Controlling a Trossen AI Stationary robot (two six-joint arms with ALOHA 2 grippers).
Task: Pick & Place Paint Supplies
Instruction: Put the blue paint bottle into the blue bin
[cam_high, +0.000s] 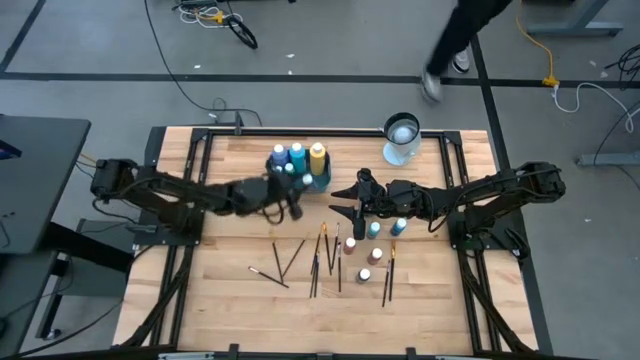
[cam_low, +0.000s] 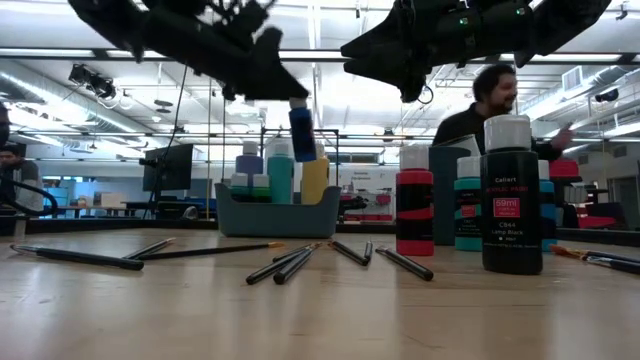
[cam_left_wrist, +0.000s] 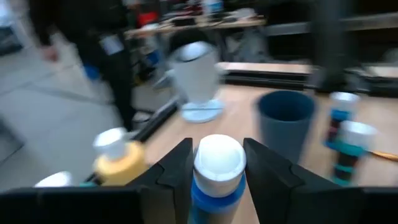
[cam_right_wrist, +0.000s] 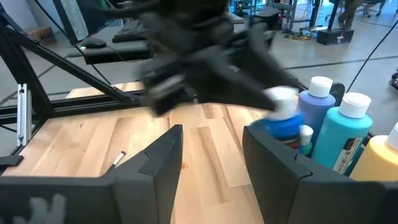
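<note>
- Low view: black paint bottle with white cap nearest, right of centre; red bottle and teal bottle just behind it. Thin dark brushes lie scattered on the wooden table. Teal tray centre back, full of bottles; blue bottle hangs above it in the left gripper.
- High view: left gripper centre, just below the tray; right gripper beside it, centre-right, above loose bottles and brushes. White mug at the table's top edge.
- Left wrist: fingers pinch the blue bottle's neck, round white cap on top; dark blue cup behind, yellow bottle lower left.
- Right wrist: right gripper fingers spread, nothing between; blue, teal, yellow plastic bottles at right.
</note>
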